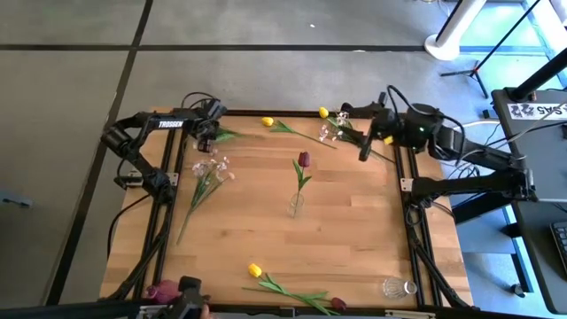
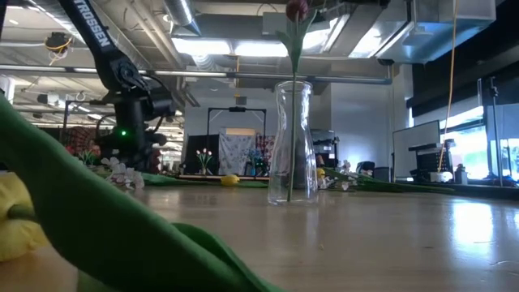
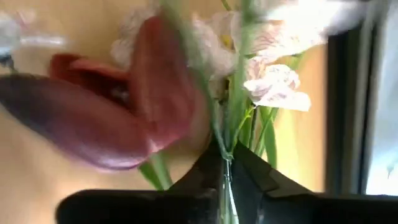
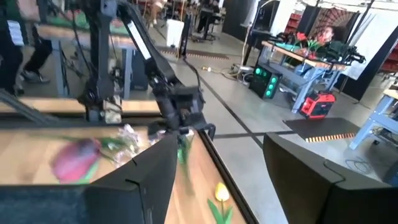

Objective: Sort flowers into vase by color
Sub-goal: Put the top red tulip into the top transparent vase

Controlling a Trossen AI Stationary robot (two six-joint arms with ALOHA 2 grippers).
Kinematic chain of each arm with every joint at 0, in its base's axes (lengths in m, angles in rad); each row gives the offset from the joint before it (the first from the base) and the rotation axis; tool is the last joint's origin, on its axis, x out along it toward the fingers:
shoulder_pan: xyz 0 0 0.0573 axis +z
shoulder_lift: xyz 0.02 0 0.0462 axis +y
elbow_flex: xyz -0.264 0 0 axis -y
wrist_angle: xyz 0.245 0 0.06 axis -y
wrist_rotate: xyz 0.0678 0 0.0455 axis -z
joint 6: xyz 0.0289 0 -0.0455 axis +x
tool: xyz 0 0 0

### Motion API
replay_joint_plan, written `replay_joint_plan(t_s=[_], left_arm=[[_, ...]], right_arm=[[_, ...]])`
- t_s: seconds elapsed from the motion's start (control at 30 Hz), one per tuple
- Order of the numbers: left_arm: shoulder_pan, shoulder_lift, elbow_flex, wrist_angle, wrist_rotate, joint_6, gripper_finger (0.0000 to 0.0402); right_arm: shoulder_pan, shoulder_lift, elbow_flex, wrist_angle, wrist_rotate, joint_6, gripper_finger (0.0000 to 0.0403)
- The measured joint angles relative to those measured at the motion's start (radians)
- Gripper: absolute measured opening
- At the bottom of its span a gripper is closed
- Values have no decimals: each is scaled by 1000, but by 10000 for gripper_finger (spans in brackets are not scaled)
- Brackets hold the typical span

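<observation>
Glass vase (image 1: 296, 204) holds one dark red tulip (image 1: 304, 160) only; my left gripper (image 3: 225, 177) has its fingers clamped on a green stem (image 3: 229, 134), right gripper (image 4: 214, 186) stands apart, most flowers still lie on table (image 1: 354, 239)

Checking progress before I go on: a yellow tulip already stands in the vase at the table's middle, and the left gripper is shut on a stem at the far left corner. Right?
Not quite. The flower in the vase is a dark red tulip, not yellow, as the high view shows. The rest holds: the left gripper is shut on a green stem at the far left corner.
</observation>
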Motion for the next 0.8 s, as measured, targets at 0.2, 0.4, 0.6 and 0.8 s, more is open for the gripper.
replay_joint_plan(t_s=[0.2, 0.4, 0.6, 0.8], left_arm=[[-86, -85, -2, 82, 107, 267, 4], [-190, -156, -2, 151, 151, 562, 3], [-282, -140, -2, 235, 110, 785, 15], [-339, -114, -2, 256, 103, 854, 77]], right_arm=[[-53, 28, 0, -14, -23, -62, 237], [-91, 30, 0, -50, -23, -70, 237], [-100, 30, 0, -61, -15, -85, 237], [-99, 30, 0, -81, -15, -84, 237]])
